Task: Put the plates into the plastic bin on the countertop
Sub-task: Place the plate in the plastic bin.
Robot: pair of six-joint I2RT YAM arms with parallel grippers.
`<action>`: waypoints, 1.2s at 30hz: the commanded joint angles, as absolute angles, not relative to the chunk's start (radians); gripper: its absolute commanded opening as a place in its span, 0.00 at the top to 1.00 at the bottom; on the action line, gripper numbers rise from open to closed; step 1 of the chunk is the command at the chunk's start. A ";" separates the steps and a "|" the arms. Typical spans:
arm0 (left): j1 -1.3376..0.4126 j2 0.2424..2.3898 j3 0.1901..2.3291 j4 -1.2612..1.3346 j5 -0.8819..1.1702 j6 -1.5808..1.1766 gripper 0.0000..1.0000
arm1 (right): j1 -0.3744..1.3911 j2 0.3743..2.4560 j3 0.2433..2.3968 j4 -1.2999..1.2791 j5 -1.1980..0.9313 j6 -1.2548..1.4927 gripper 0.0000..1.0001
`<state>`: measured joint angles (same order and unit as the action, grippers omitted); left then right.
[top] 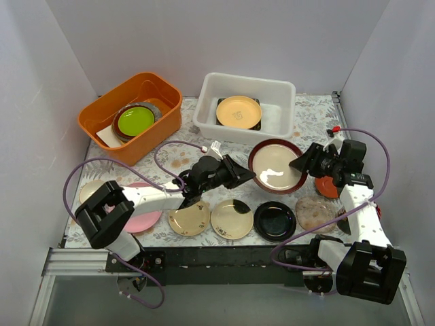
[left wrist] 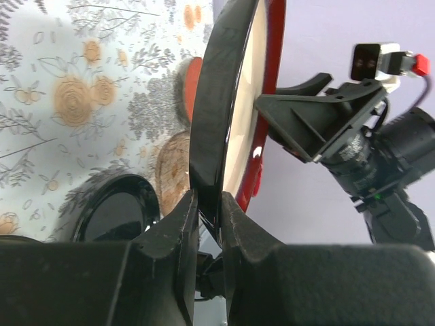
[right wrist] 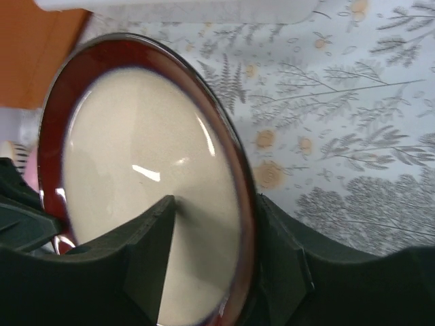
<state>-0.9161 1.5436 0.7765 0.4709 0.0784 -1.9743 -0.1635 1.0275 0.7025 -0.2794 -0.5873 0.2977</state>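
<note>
A brown-rimmed plate (top: 275, 166) with a cream face is held tilted above the countertop (top: 312, 115), in front of the white plastic bin (top: 279, 112). My left gripper (top: 246, 174) is shut on its left rim; in the left wrist view its jaws (left wrist: 209, 200) pinch the dark edge (left wrist: 211, 122). My right gripper (top: 303, 163) is closing on the right rim, one finger on the cream face (right wrist: 136, 170) and one behind it (right wrist: 217, 217). In the bin a gold plate (top: 238, 111) lies on a black square plate.
An orange tub (top: 129, 95) with a lime-green plate (top: 135, 119) stands at the back left. On the countertop in front lie a pink plate (top: 144, 220), two gold plates (top: 189, 219), a glossy black plate (top: 274, 221), a speckled plate (top: 316, 212) and an orange-red plate (top: 327, 187).
</note>
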 commanded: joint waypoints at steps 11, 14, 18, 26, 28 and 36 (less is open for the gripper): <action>-0.927 1.390 0.775 0.713 0.098 -2.034 1.00 | -0.160 1.019 0.655 -0.209 -0.727 0.348 0.61; -0.925 1.391 0.776 0.712 0.100 -2.033 1.00 | -0.160 1.011 0.638 -0.160 -0.775 0.370 0.79; -0.925 1.384 0.764 0.703 0.094 -2.026 1.00 | -0.161 1.006 0.612 -0.098 -0.833 0.402 0.95; -0.925 1.330 0.722 0.661 0.063 -2.011 1.00 | -0.161 1.008 0.598 -0.045 -0.881 0.433 0.99; -0.927 1.315 0.730 0.615 0.046 -1.979 0.95 | -0.161 1.005 0.603 -0.041 -0.884 0.434 0.99; -0.925 1.229 0.747 0.460 -0.040 -1.905 0.66 | -0.161 0.994 0.640 -0.038 -0.871 0.452 0.99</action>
<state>-0.9329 1.3357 0.6807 0.3588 0.0540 -1.9347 -0.1791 1.0199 0.6094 -0.0490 -0.7864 0.5011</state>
